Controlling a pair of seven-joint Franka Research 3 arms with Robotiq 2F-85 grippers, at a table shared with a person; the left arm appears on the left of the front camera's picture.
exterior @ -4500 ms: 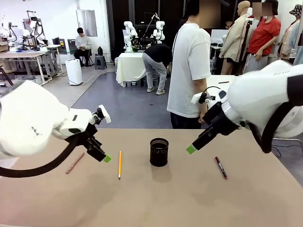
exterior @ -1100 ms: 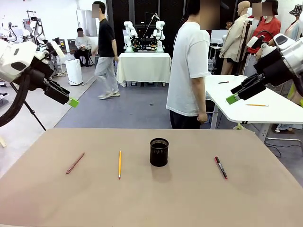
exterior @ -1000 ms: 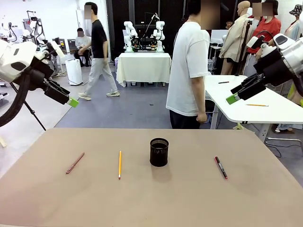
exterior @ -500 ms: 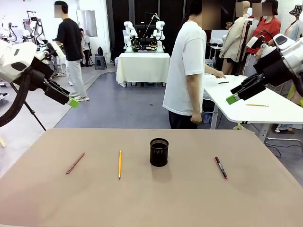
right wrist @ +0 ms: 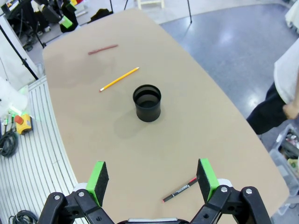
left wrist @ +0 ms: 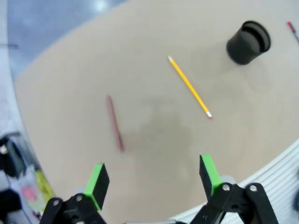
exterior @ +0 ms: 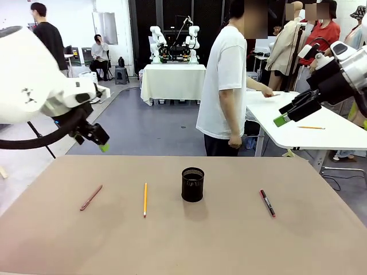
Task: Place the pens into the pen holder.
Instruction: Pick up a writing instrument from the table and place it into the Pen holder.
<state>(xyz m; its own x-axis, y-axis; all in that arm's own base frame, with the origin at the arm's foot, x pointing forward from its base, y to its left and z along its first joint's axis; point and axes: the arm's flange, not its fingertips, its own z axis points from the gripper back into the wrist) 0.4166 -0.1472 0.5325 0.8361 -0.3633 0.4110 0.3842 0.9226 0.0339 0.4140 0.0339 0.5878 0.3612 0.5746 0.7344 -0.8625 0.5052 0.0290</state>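
The black mesh pen holder (exterior: 192, 184) stands upright mid-table. To its left lies a yellow pencil (exterior: 145, 199), and farther left a pinkish-red pen (exterior: 91, 197). A black marker with red ends (exterior: 267, 202) lies to the holder's right. My left gripper (exterior: 102, 145) hovers open above the table's far left edge, well above the red pen (left wrist: 114, 122) and pencil (left wrist: 189, 86). High at the right, my right gripper (exterior: 281, 119) is open and empty. From there I look down on the holder (right wrist: 148, 102) and marker (right wrist: 180, 189). Own fingers: left gripper (left wrist: 153, 175), right gripper (right wrist: 152, 173).
A person in a white shirt (exterior: 226, 86) stands behind the table's far edge, a hand reaching to the white side table (exterior: 321, 134) at the right. The brown table (exterior: 189, 246) has wide bare room in front of the pens.
My left arm has risen from low over the table to high at the far left, then swung partly down and inward to above the table's left far edge. The right arm has risen and moved outward to the right, and is now still. Pens and holder are unmoved.
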